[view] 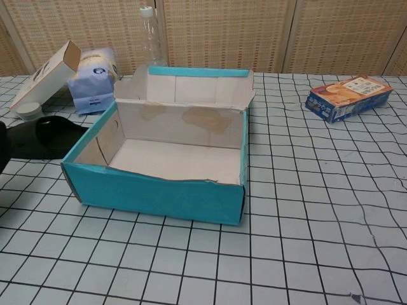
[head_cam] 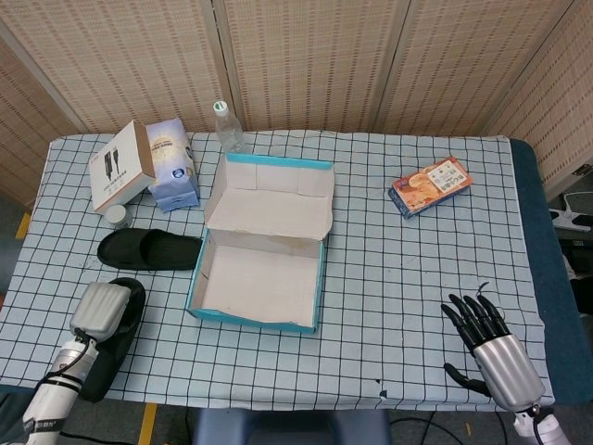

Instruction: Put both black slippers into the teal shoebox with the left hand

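The teal shoebox (head_cam: 316,281) (view: 156,190) stands open in the middle of the table, its lid flap folded back and nothing inside. One black slipper (head_cam: 148,248) (view: 48,136) lies flat to the left of the box. My left hand (head_cam: 97,310) grips the second black slipper (head_cam: 113,345) at the table's front left corner; it points toward the front edge, well apart from the box. In the chest view only a dark sliver of this slipper (view: 3,147) shows at the left edge, and the left hand is out of frame. My right hand (head_cam: 486,348) rests at the front right, fingers spread, holding nothing.
A white carton (head_cam: 120,165), a tissue pack (head_cam: 173,162) and a small round jar (head_cam: 115,215) crowd the back left. A clear bottle (head_cam: 225,125) stands behind the shoebox. An orange snack box (head_cam: 429,185) lies at the back right.
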Controlling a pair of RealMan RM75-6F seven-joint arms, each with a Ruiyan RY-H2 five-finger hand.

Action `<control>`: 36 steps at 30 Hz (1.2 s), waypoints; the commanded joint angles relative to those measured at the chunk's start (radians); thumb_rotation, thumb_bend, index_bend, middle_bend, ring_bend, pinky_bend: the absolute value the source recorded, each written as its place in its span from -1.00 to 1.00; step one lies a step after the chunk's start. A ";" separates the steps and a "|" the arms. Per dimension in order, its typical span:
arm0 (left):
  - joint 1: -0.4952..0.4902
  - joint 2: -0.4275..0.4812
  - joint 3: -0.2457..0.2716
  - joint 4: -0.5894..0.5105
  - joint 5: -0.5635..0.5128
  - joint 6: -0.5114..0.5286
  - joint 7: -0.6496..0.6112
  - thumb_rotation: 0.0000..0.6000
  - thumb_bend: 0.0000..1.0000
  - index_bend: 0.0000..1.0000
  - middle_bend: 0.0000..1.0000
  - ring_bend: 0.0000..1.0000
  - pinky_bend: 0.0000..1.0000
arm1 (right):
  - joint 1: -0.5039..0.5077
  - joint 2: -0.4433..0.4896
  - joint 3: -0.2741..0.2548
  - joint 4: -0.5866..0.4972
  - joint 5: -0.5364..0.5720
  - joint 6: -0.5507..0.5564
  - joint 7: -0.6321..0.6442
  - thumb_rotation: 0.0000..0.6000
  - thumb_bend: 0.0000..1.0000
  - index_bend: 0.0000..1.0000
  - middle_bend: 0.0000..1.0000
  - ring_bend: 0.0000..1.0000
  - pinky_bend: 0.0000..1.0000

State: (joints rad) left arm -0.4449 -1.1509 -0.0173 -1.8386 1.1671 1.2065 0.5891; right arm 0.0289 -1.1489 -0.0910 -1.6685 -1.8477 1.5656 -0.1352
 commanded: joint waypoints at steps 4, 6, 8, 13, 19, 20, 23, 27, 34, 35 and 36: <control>-0.004 0.037 -0.011 -0.031 0.007 -0.004 0.011 1.00 -0.02 0.04 0.48 0.38 0.34 | 0.004 -0.003 0.001 -0.001 0.002 -0.008 -0.003 0.75 -0.69 -1.00 -1.00 -1.00 -1.00; -0.008 0.031 -0.016 -0.014 0.021 -0.004 0.003 1.00 0.00 0.08 0.51 0.40 0.36 | 0.005 -0.003 0.002 -0.002 0.004 -0.010 -0.004 0.75 -0.69 -1.00 -1.00 -1.00 -1.00; -0.015 0.028 -0.020 0.004 0.049 -0.001 -0.004 1.00 0.05 0.11 0.54 0.42 0.38 | 0.005 -0.003 0.002 -0.002 0.007 -0.011 -0.004 0.75 -0.69 -1.00 -1.00 -1.00 -1.00; -0.049 0.036 -0.043 0.023 0.131 0.002 0.006 1.00 0.37 0.22 0.63 0.46 0.41 | 0.005 -0.004 0.003 -0.005 0.015 -0.017 -0.013 0.75 -0.69 -1.00 -1.00 -1.00 -1.00; -0.114 0.051 -0.080 0.015 0.165 -0.040 0.065 1.00 0.47 0.29 0.69 0.50 0.44 | 0.007 -0.009 0.006 -0.008 0.026 -0.028 -0.023 0.75 -0.69 -1.00 -1.00 -1.00 -1.00; -0.127 0.049 -0.087 0.015 0.171 -0.046 0.078 1.00 0.47 0.30 0.69 0.50 0.44 | 0.007 -0.010 0.007 -0.008 0.028 -0.029 -0.024 0.75 -0.69 -1.00 -1.00 -1.00 -1.00; -0.181 0.039 -0.111 0.021 0.216 -0.077 0.116 1.00 0.48 0.30 0.70 0.50 0.43 | 0.009 -0.012 0.011 -0.009 0.039 -0.035 -0.029 0.75 -0.69 -1.00 -1.00 -1.00 -1.00; -0.260 0.013 -0.129 0.020 0.285 -0.136 0.173 1.00 0.48 0.30 0.70 0.49 0.42 | 0.011 -0.014 0.014 -0.012 0.053 -0.045 -0.034 0.75 -0.69 -1.00 -1.00 -1.00 -1.00; -0.459 -0.116 -0.134 0.095 0.440 -0.329 0.272 1.00 0.48 0.30 0.70 0.46 0.38 | 0.019 -0.014 0.019 -0.017 0.077 -0.070 -0.036 0.74 -0.69 -1.00 -1.00 -1.00 -1.00; -0.482 -0.138 -0.134 0.112 0.462 -0.346 0.276 1.00 0.48 0.30 0.69 0.45 0.37 | 0.021 -0.013 0.018 -0.018 0.081 -0.076 -0.035 0.75 -0.69 -1.00 -1.00 -1.00 -1.00; -0.510 -0.164 -0.133 0.135 0.494 -0.362 0.280 1.00 0.48 0.30 0.69 0.45 0.37 | 0.024 -0.010 0.017 -0.020 0.087 -0.085 -0.033 0.75 -0.69 -1.00 -1.00 -1.00 -1.00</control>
State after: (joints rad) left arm -0.8940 -1.2576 -0.1477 -1.7505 1.6002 0.8957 0.8407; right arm 0.0501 -1.1610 -0.0734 -1.6869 -1.7647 1.4856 -0.1697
